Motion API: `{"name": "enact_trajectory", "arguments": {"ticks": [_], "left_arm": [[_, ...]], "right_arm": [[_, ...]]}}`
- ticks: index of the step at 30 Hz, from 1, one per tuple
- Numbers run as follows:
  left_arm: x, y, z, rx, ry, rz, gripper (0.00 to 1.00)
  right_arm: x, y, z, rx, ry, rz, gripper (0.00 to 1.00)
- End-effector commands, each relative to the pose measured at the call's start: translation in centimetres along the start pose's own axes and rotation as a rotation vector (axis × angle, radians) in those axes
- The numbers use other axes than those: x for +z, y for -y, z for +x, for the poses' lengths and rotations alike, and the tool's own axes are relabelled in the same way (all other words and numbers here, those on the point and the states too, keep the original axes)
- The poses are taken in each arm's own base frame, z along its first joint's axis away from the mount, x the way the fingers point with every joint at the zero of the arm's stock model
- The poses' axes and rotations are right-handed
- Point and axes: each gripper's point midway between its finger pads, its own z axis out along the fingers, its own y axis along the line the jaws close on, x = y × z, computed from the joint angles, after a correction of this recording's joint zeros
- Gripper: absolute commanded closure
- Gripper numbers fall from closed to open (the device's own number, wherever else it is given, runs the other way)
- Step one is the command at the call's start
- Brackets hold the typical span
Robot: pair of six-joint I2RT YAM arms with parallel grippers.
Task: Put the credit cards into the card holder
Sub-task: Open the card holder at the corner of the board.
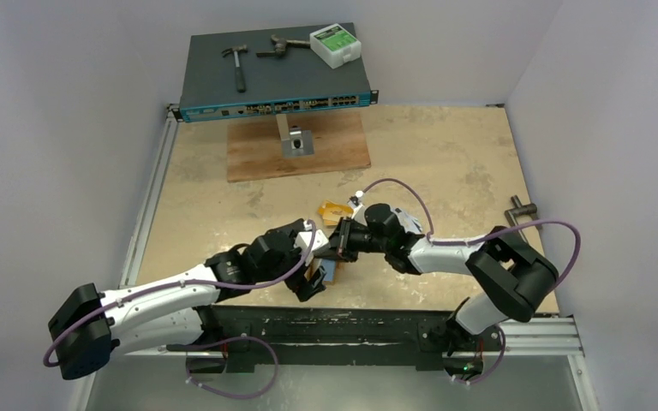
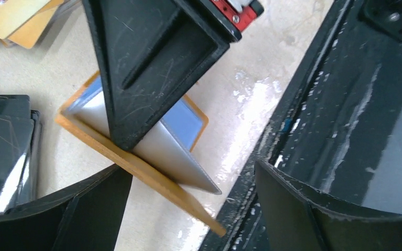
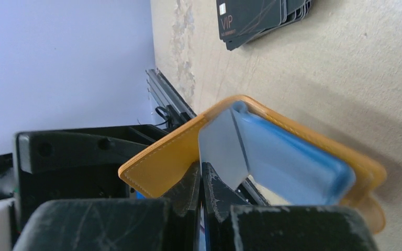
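The orange card holder (image 1: pixel 317 272) stands open on edge near the table's front rail, its blue lining and a grey clear sleeve (image 2: pixel 175 157) showing. My right gripper (image 1: pixel 336 248) is shut on it, fingers pinched (image 3: pixel 201 180) on the sleeve beside the orange cover (image 3: pixel 162 157). My left gripper (image 1: pixel 308 284) is open, its fingers wide apart on either side of the holder's lower edge (image 2: pixel 193 209) and not touching it. Black credit cards (image 2: pixel 2 146) lie in a pile to the left, one marked VIP (image 3: pixel 256 18). Orange-gold cards (image 1: pixel 336 211) lie beyond (image 2: pixel 21 21).
A black rail (image 1: pixel 351 325) runs along the near table edge, close to the holder (image 2: pixel 345 104). At the back, a network switch (image 1: pixel 274 86) carries a hammer (image 1: pixel 236 62) and a green-white box (image 1: pixel 335 44). A wooden board (image 1: pixel 326 150) lies before it.
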Motion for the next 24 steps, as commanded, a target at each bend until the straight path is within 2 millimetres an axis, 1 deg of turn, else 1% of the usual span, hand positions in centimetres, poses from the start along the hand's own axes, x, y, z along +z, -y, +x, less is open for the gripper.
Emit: {"name": "enact_trajectory", "arguments": {"ticks": [1,2,4,7,8,9,12,13,15,16,18,20,22,24], "left_arm": [[0.2,-2.3,-1.5,0.129,0.031,-0.137,0.17],[0.1,-2.9,-1.8,0.133,0.031,-0.175,0.20],[-0.1,-3.5,-2.5,0.119,0.035,-0.215,0.29],[-0.2,-3.3,-3.6,0.063,0.051,-0.221,0.58],[-0.2,-3.2,-3.8,0.042,0.056,-0.217,0.66],[-0.1,-3.0,-4.0,0.027,0.059,-0.212,0.71],[0.2,-2.4,-4.1,-0.001,0.053,-0.182,0.78],[0.4,-2.1,-4.0,-0.008,0.046,-0.167,0.82],[0.7,-1.4,-3.8,-0.024,0.034,-0.124,0.88],[0.9,-0.8,-3.7,-0.032,0.026,-0.092,0.91],[1.2,-0.3,-3.6,-0.049,0.016,-0.064,0.95],[1.5,0.1,-3.4,-0.070,0.003,-0.047,1.00],[1.9,0.9,-3.5,-0.125,-0.008,-0.012,1.00],[2.3,2.0,-4.3,-0.183,-0.014,0.042,1.00]], "right_arm": [[-0.1,-1.0,-1.2,-0.010,0.031,0.046,1.00],[-0.3,-0.8,-1.1,-0.005,0.030,0.059,1.00],[-0.5,-0.7,-0.9,-0.003,0.025,0.070,1.00],[-1.1,-0.3,-0.5,-0.002,0.020,0.087,1.00],[-1.3,-0.1,-0.4,-0.003,0.020,0.094,1.00],[-1.4,-0.1,-0.3,-0.004,0.019,0.098,1.00],[-2.0,-0.3,-0.1,-0.012,0.026,0.094,1.00],[-2.1,-0.3,0.0,-0.016,0.023,0.096,0.98],[-2.3,-0.4,0.1,-0.023,0.015,0.094,0.86],[-2.4,-0.4,0.2,-0.026,0.013,0.094,0.84],[-2.7,-0.6,0.3,-0.027,0.011,0.090,0.81],[-3.1,-0.6,0.3,-0.031,0.019,0.094,0.74],[-3.5,-0.4,0.2,-0.037,0.031,0.110,0.65],[-4.1,-0.2,0.2,-0.047,0.048,0.132,0.55]]}}
